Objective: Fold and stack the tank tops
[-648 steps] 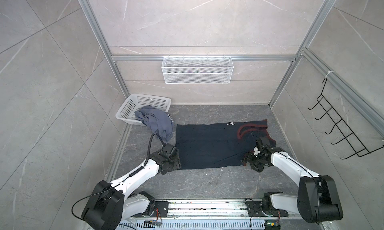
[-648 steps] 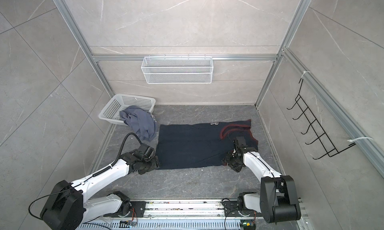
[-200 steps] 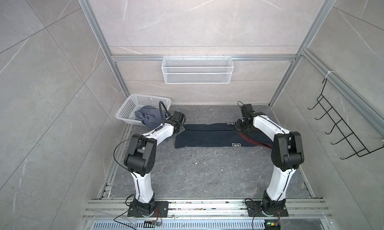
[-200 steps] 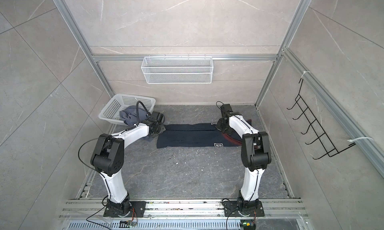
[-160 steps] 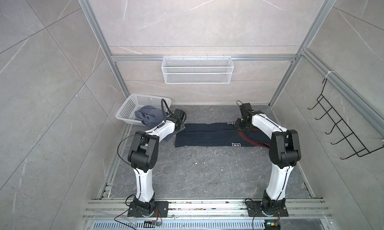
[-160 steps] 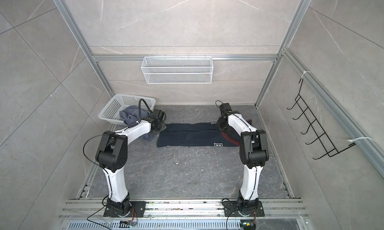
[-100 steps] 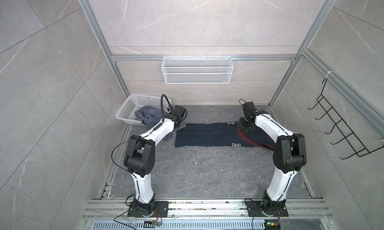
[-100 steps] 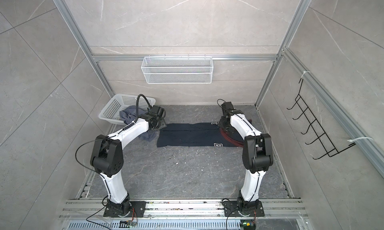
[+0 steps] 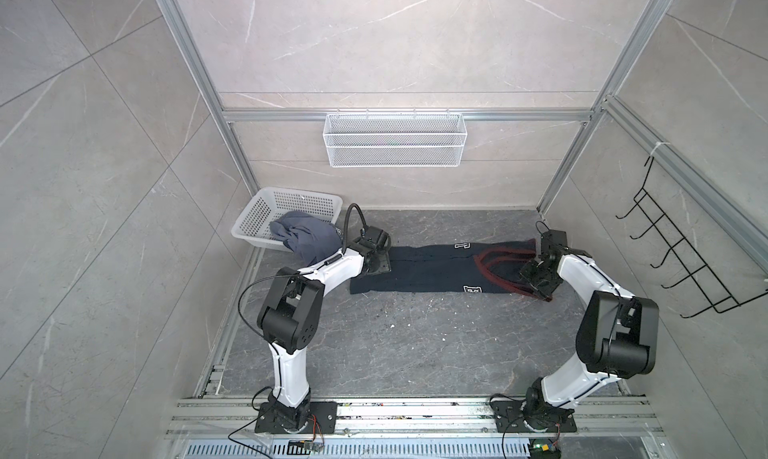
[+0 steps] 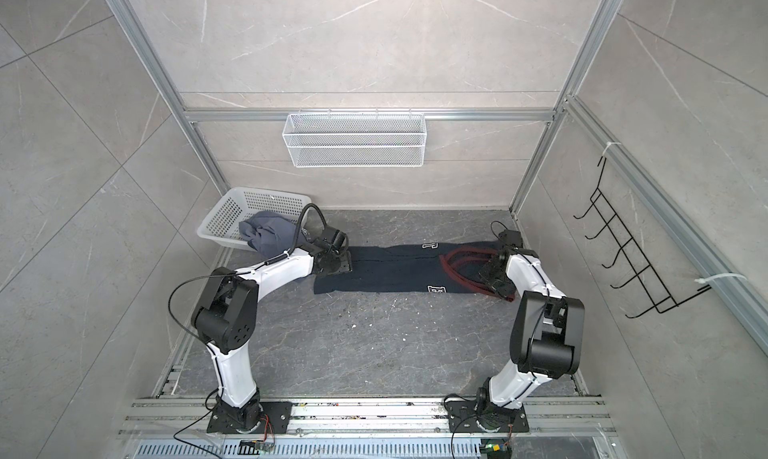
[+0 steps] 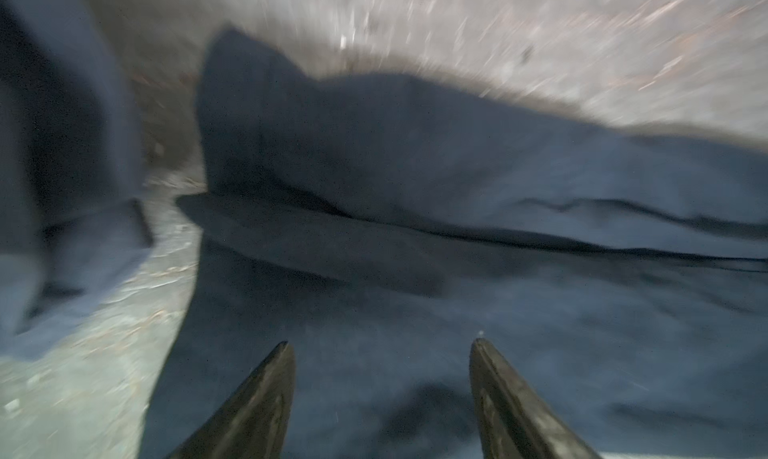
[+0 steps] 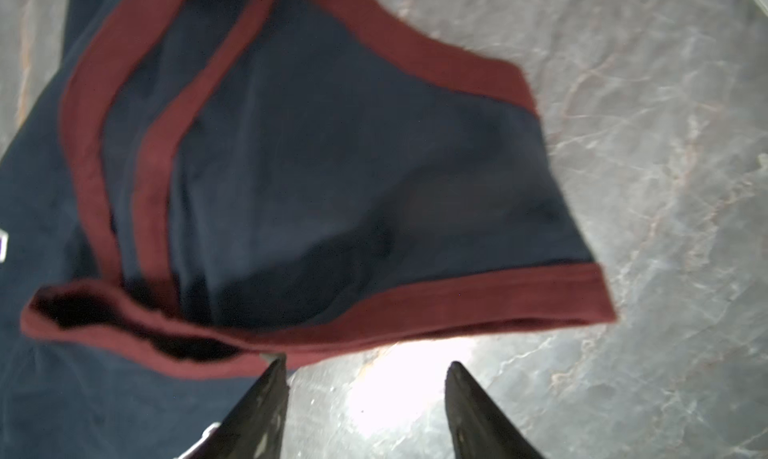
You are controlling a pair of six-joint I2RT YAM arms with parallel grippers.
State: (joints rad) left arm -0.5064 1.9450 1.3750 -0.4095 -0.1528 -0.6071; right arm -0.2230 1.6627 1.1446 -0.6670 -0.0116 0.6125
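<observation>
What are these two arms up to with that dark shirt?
They are folding clothes. The navy tank top lies on the table, folded into a long narrow band. The left tool hangs open over its hem end, the right tool open by the red-trimmed strap end; neither holds anything. The blue-grey tank top waits crumpled, spilling from the white basket.

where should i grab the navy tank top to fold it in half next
Probably the dark-red strap end, taken from the right by the right gripper. The navy tank top lies as a long flat strip, and that end's stacked edges sit just ahead of its open fingers.
</observation>
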